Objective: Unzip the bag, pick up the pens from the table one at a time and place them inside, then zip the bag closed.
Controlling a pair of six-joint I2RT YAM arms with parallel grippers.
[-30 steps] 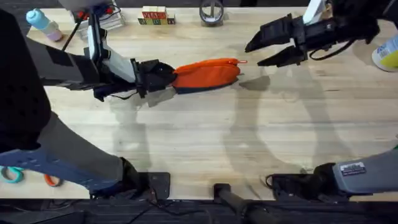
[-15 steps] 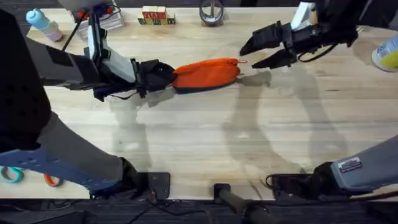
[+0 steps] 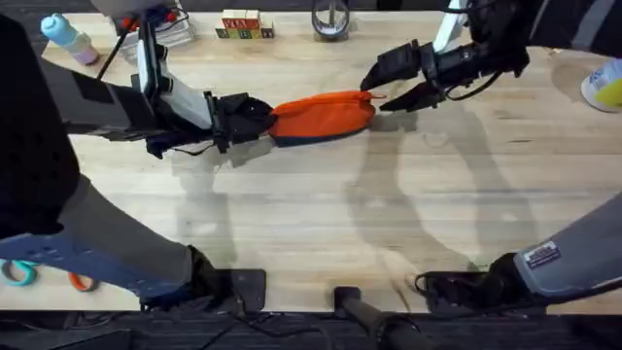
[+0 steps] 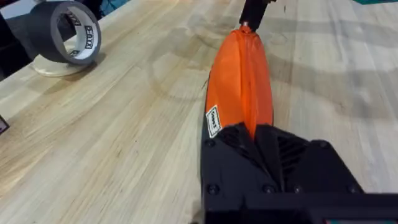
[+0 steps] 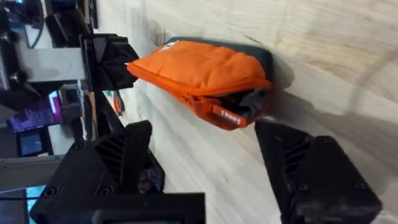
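Orange pencil pouches: one (image 3: 324,115)
Grippers: two, left (image 3: 255,119), right (image 3: 381,87)
Tape rolls: one (image 3: 330,19)
Bottles: two, upper left (image 3: 66,37), right edge (image 3: 603,86)
Rings: two, lower left (image 3: 29,274)

The soft orange fabric pouch with a dark base (image 5: 202,71) lies on the pale wooden counter (image 5: 323,43), its small orange pull (image 5: 227,116) facing the right gripper (image 5: 205,158). That gripper's two black fingers (image 5: 134,155) stand apart, just short of the pull. At the pouch's far end, the left gripper (image 5: 115,62) clamps the fabric.
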